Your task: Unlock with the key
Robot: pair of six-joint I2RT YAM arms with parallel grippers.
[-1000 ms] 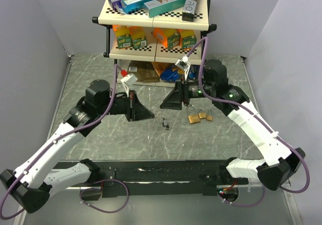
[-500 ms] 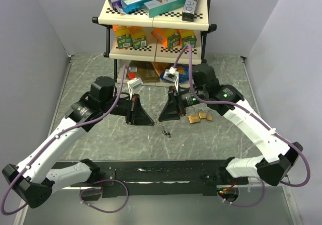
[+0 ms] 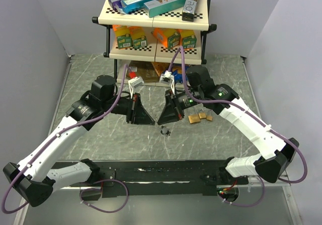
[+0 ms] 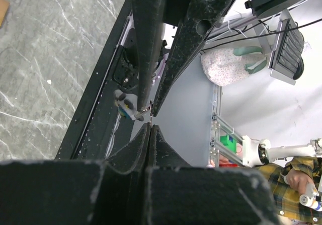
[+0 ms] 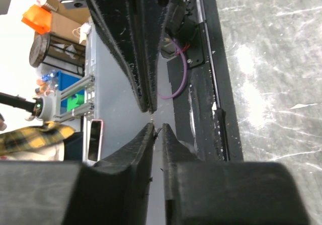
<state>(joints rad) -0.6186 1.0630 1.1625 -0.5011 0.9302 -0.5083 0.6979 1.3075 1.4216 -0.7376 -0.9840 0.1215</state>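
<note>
My left gripper [image 3: 152, 122] is shut on the key; a thin metal tip [image 4: 150, 117] sticks out past its pressed jaws [image 4: 150, 126]. A small dark key bunch [image 3: 164, 131] shows just below both gripper tips. My right gripper [image 3: 159, 121] faces the left one tip to tip. Its jaws [image 5: 157, 127] stand a narrow gap apart, with a dark sliver in that gap and the metal tip [image 5: 153, 113] just beyond. Brass padlocks [image 3: 200, 117] lie on the table under the right forearm, to the right of both grippers.
A three-tier shelf rack [image 3: 156, 13] stands at the back with boxes on top and cartons on its middle shelf. Packets [image 3: 151, 74] lie on its bottom shelf. A black rail [image 3: 161, 172] runs along the near edge.
My right gripper has swung left and down to meet the left gripper's tip, and its jaws have narrowed from wide open. The left gripper shifted slightly with the dark key bunch.
</note>
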